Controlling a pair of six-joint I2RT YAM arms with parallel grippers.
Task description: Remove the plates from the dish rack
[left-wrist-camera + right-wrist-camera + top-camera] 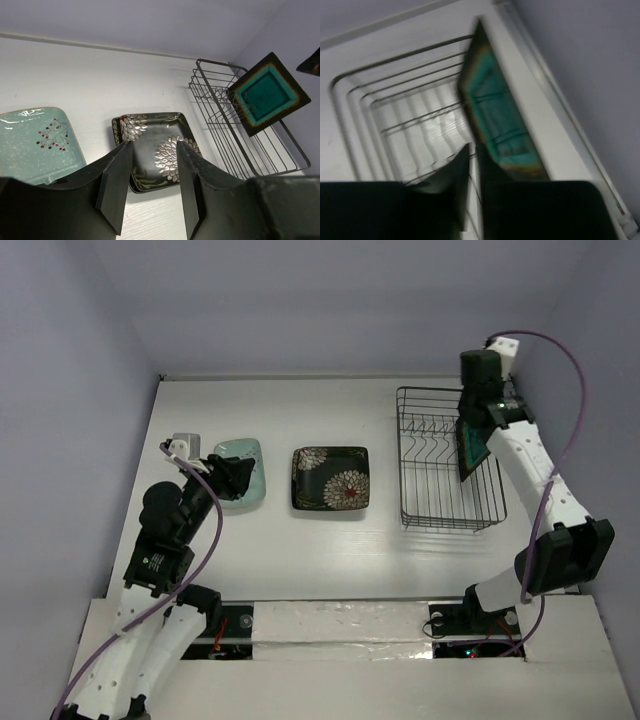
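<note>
The right fingers [451,176] are near the teal plate [472,446] but not holding it, as far as the blur shows, the plate standing on edge in the rack [422,512] at upper right, while the left fingers [116,186] are hanging apart beside the mint plate [246,454] and black plate [330,478] lying flat on the counter [300,552].

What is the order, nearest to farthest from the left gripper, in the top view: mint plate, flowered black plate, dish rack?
1. mint plate, far left, overlapped by the left gripper.
2. flowered black plate, in the middle.
3. dish rack, right side.
</note>
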